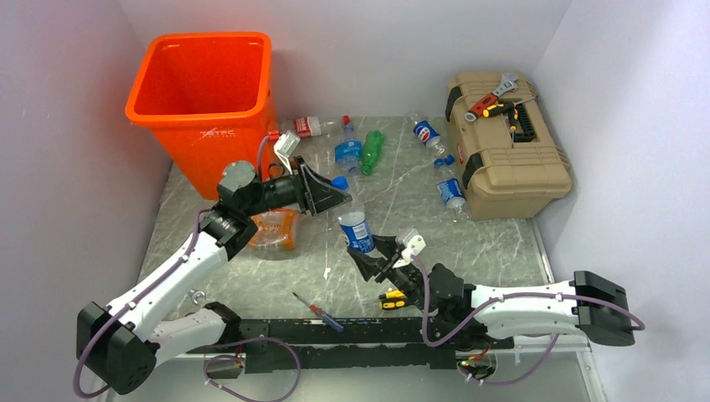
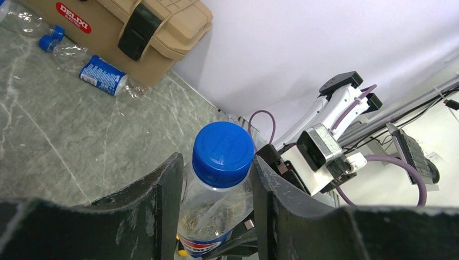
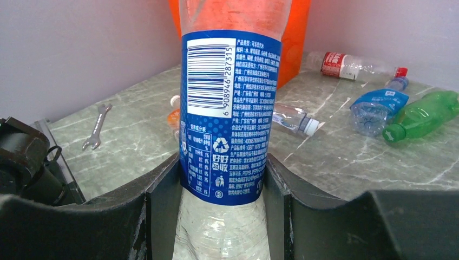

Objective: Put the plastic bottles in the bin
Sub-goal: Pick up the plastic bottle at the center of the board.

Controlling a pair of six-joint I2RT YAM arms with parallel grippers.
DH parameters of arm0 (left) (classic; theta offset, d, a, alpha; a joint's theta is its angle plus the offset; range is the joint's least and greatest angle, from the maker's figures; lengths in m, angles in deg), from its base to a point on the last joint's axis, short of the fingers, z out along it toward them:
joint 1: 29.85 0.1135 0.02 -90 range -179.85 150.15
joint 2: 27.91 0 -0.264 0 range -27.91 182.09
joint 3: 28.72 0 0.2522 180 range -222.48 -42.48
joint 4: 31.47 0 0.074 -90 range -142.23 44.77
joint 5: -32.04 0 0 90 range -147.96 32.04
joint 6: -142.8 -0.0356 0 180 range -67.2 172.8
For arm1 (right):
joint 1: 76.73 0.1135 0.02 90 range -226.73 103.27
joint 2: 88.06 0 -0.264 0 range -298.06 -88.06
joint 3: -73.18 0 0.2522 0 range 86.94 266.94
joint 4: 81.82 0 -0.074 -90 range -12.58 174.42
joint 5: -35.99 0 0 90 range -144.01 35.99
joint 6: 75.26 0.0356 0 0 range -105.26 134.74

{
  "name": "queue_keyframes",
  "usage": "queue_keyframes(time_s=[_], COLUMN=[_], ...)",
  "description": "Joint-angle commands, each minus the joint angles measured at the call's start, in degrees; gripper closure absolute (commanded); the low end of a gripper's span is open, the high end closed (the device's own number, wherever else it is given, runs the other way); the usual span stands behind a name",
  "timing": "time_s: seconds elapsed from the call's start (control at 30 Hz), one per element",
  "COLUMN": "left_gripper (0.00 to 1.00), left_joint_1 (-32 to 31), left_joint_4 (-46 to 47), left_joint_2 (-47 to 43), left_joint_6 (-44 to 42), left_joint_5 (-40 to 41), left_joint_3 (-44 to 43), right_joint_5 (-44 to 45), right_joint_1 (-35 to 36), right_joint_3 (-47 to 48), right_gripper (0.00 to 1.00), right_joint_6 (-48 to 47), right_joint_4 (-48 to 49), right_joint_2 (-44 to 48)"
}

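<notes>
Above the centre of the grey marbled surface (image 1: 502,251): one blue-label bottle (image 1: 357,233), clear, with a blue cap (image 2: 223,146), is up in the air and is being held by both arms.
- Right pincer (image 3: 219,162): is gripping the bottle's lower body, with a finger pressing each side at the label's bottom edge.
- Left pincer (image 2: 216,162): is clasping the same bottle at the top, its fingers lying against the shoulder and cap on either side.
- Bin (image 1: 213,151): bright orange, is standing upright at the far left corner, well apart from the held bottle.
- Loose bottles lying on their sides: orange-label bottle (image 1: 276,230) beside the left arm; red-label bottle (image 1: 308,126), crushed blue bottle (image 1: 347,151) and green bottle (image 1: 373,151) near the bin; two more blue-labelled ones beside the tan toolbox (image 1: 506,146).
- Red-handled screwdriver (image 1: 318,311): is lying at the near edge.
</notes>
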State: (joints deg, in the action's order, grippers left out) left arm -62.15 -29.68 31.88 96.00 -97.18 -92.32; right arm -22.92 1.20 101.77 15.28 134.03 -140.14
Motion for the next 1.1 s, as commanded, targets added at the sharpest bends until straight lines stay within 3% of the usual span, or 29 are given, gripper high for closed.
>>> queue_keyframes(time_s=[0.0, 0.03, 0.1, 0.23, 0.3, 0.4, 0.5, 0.6, 0.63, 0.73, 0.77, 0.93, 1.0, 1.07], left_gripper=[0.93, 1.0, 1.0, 1.0, 1.0, 1.0, 1.0, 1.0, 0.95, 0.41, 0.34, 0.3, 0.34, 0.43], left_joint_1=[-0.3, -0.3, -0.3, -0.3, -0.3, -0.3, -0.3, -0.3, -0.3, -0.4, -0.4, -0.4, -0.4, -0.4], left_joint_4=[6.1, 5.2, 3.4, -0.5, -4.0, -8.4, -9.3, -7.9, -6.8, -3.3, -3.0, -2.6, -3.1, -4.3], left_joint_2=[-0.1, -0.1, -0.3, -1.2, -1.9, -2.8, -3.2, -3.5, -3.5, -2.9, -2.8, -2.6, -1.6, -0.3], left_joint_6=[2.3, 1.8, 0.7, -2.6, -5.3, -9.2, -10.3, -8.5, -7.2, -2.8, -1.8, 1.5, 2.0, 2.1], left_joint_5=[-2.2, -2.0, -1.6, -1.6, -1.7, -2.2, -3.8, -3.9, -4.3, -4.2, -3.5, 0.5, 0.5, 0.1], left_joint_3=[-0.4, -0.8, -1.5, -2.9, -4.2, -6.2, -7.0, -6.4, -6.1, -5.6, -5.7, -7.6, -8.6, -9.7], right_joint_5=[0.7, 0.5, 0.5, 0.6, -0.5, -3.4, -4.7, -4.6, -4.6, -3.9, -3.6, -2.6, -2.5, -2.1], right_joint_1=[0.4, 0.5, 0.5, 0.6, 0.5, 0.4, 0.1, -0.2, -0.2, -0.2, -0.2, -0.2, -0.2, -0.2], right_joint_3=[2.3, 2.7, 4.8, 9.7, 12.3, 15.8, 18.3, 20.2, 20.2, 19.0, 18.3, 15.5, 14.8, 14.5], right_gripper=[0.67, 0.64, 0.47, 0.2, 0.13, 0.1, 0.16, 0.35, 0.42, 0.56, 0.59, 0.68, 0.7, 0.71], right_joint_6=[0.2, 0.9, 3.0, 7.4, 9.2, 9.8, 10.2, 10.8, 10.6, 9.8, 9.3, 6.6, 6.0, 5.7], right_joint_4=[0.0, -1.0, -5.7, -17.6, -23.1, -29.4, -33.2, -35.5, -35.1, -32.4, -31.2, -25.9, -24.7, -24.0], right_joint_2=[-0.8, -0.9, -1.0, -1.0, -0.8, -0.6, -0.9, -2.1, -2.2, -1.8, -1.5, -0.4, -0.1, 0.0])
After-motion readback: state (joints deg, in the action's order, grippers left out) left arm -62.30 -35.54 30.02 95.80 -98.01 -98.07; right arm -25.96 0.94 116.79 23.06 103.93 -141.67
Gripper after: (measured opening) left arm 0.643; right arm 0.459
